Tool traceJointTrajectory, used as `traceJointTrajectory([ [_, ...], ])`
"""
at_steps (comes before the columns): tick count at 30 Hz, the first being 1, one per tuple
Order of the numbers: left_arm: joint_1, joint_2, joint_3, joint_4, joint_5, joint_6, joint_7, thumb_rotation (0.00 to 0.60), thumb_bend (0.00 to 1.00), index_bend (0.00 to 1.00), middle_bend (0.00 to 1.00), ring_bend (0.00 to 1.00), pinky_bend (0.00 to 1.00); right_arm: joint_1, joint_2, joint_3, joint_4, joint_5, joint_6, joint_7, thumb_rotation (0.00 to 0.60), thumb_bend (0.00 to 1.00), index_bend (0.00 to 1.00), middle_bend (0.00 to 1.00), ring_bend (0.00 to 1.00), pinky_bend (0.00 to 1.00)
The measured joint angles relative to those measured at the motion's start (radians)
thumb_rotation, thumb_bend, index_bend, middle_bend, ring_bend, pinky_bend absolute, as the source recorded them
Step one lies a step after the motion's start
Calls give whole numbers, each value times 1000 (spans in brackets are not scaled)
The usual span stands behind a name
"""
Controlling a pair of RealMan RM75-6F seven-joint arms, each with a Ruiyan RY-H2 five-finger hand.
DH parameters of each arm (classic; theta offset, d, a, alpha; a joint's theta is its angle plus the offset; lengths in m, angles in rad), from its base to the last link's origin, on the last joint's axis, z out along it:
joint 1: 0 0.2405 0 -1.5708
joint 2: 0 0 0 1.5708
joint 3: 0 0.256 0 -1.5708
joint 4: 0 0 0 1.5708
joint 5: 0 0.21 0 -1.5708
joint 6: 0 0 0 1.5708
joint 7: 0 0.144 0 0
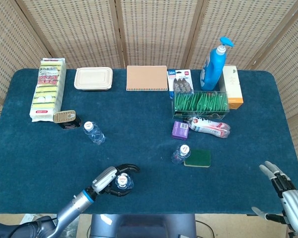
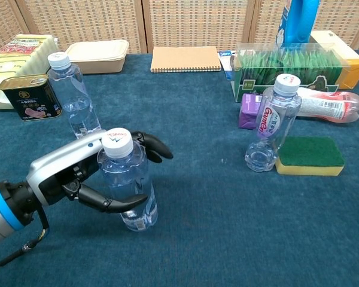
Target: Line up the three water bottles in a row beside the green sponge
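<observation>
Now my left hand [image 2: 78,170] wraps the near bottle [image 2: 128,185] at the counter's [image 1: 139,129] front edge, hiding its left side, while my right hand [image 1: 288,193], half cut off, lies spread.

Left hand [image 2: 87,173]: silver-grey moulded back shell, black segmented fingers [image 2: 152,146] with glossy tapered tips. Bright blue band at the wrist, then a pale grey cylindrical forearm running off at 8 o'clock. Thin black cable loops under the wrist in chest view. Right hand [image 1: 288,191], head view 4 o'clock corner: same silver-grey shell, lighter grey fingers with dark segments between. No markings legible on either.
</observation>
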State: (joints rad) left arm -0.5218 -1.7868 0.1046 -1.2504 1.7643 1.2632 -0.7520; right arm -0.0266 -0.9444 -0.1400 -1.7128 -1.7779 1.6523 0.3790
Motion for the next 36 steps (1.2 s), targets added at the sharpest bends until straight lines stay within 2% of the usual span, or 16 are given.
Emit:
traceJointTrajectory([
  [4,8,-12,-18,2,-16,25,24,600,349,507,458,355,415,-1,1,3,4,3,-3,7,600,0,77,15,0,84],
  [11,-3,-8,-39,-21,-36,29,15,600,338,512,464,359,417,0,3,4,4,0,-9,10,600,0,78,15,0,84],
  [17,-34,-13,-98,-28,-73,12,-3,600,331,513,464,358,417,-2,4,5,2,-4,-10,10,600,0,79,15,0,84],
  [28,-185,-57,-259,-27,-184,-153,46,600,315,512,464,358,416,6,4,11,2,9,-36,13,600,0,82,15,0,84],
  [36,-272,-138,-310,53,-243,-244,85,600,290,513,464,358,416,19,4,13,2,19,-69,20,600,0,83,15,0,79],
])
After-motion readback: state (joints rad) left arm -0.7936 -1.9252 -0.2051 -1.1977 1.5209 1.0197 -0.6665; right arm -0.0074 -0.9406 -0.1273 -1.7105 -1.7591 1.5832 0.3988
